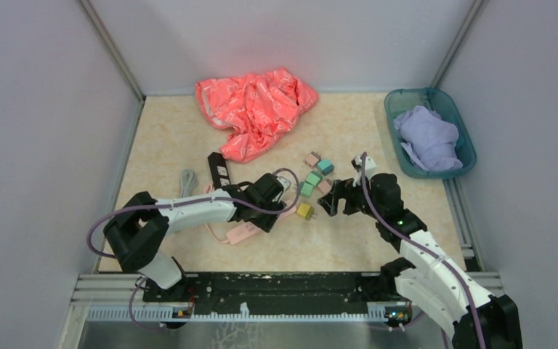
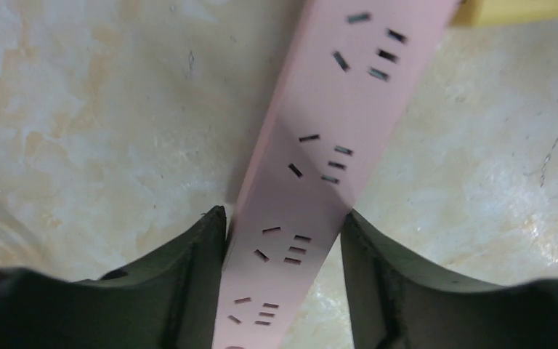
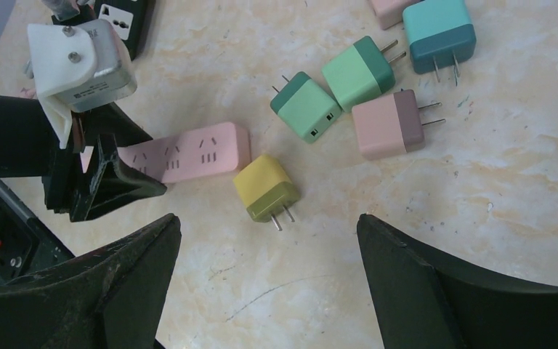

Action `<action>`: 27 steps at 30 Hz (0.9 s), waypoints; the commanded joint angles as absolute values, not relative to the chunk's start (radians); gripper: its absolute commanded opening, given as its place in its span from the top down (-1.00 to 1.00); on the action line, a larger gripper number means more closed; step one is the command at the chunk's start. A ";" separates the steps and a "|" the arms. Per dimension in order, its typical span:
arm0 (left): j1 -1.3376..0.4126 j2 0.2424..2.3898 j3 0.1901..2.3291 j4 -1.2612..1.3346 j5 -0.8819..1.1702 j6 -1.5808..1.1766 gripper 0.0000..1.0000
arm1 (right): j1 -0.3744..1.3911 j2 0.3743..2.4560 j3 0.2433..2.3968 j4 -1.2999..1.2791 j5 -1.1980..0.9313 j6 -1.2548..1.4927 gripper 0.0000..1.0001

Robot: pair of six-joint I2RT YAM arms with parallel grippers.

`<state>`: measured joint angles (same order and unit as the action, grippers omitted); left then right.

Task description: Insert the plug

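Observation:
A pink power strip (image 2: 320, 145) lies on the beige table and runs between my left gripper's (image 2: 285, 214) fingers. Both fingers touch its long sides, so the gripper is closing on it; the top view shows this gripper (image 1: 280, 198) over the strip (image 1: 241, 233). The strip's free end (image 3: 189, 154) points at a yellow plug (image 3: 265, 187), which lies on its side with its prongs toward my right gripper (image 3: 267, 218). That gripper stands wide open just short of the yellow plug (image 1: 304, 211), holding nothing.
Other plugs lie behind the yellow one: dark green (image 3: 305, 105), light green (image 3: 360, 73), teal (image 3: 438, 33) and pink-mauve (image 3: 389, 125). A black power strip (image 1: 219, 169) and a grey cable (image 1: 187, 182) lie at the left. A red-pink bag (image 1: 258, 109) and a teal bin (image 1: 462, 131) stand at the back.

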<state>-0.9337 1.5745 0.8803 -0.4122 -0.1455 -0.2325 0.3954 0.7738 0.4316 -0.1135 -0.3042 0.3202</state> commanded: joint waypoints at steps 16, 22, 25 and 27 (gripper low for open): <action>-0.938 1.705 1.056 -0.358 -0.113 -0.394 -0.41 | 0.408 0.727 0.422 -0.085 -0.250 0.319 -0.82; -0.923 1.599 1.043 -0.395 -0.234 -0.399 -0.72 | 0.408 0.733 0.425 -0.085 -0.255 0.307 -0.82; -0.888 1.546 1.011 -0.410 -0.285 -0.396 -0.78 | 0.408 0.738 0.427 -0.082 -0.256 0.300 -0.82; -0.849 1.521 0.980 -0.423 -0.291 -0.395 -0.80 | 0.408 0.744 0.430 -0.083 -0.254 0.291 -0.82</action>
